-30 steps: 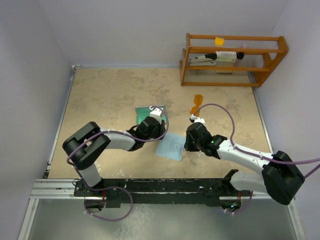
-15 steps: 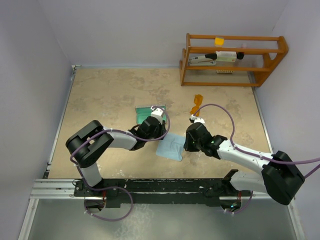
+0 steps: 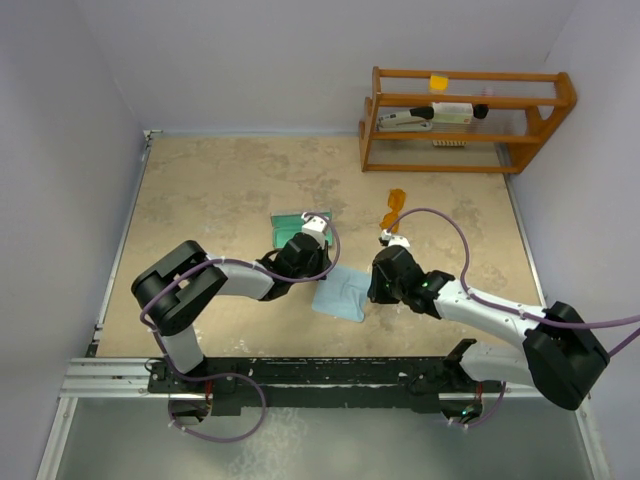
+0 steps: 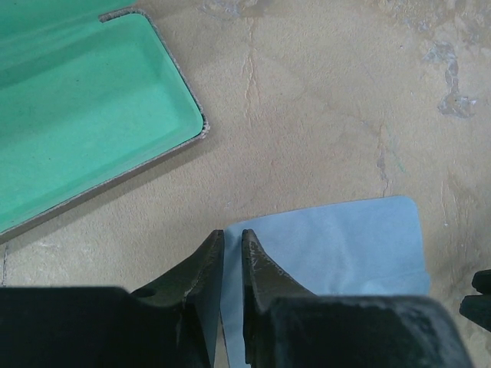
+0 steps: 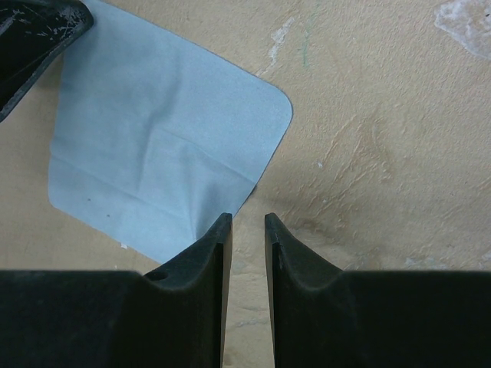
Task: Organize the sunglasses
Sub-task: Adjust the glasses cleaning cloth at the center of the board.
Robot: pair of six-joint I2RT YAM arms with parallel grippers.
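Note:
The sunglasses (image 3: 393, 209), small and orange, lie on the table right of centre, away from both grippers. The grey case (image 3: 291, 226) lies open, its green lining (image 4: 84, 107) empty. A light blue cloth (image 3: 342, 292) lies flat between the arms. My left gripper (image 4: 232, 234) is at the cloth's (image 4: 345, 245) far-left corner, its jaws a narrow gap apart with the cloth's edge between them. My right gripper (image 5: 244, 218) stands open at the cloth's (image 5: 161, 146) opposite edge, with only bare table between its fingers.
A wooden rack (image 3: 465, 120) stands at the back right with a stapler and small items on its shelves. Walls close in the table on the left, back and right. The two grippers (image 3: 322, 270) (image 3: 370, 293) face each other across the cloth.
The left jaws have narrowed around the cloth's corner, and the left arm has shifted slightly toward the cloth. The right arm and the cloth have not moved.

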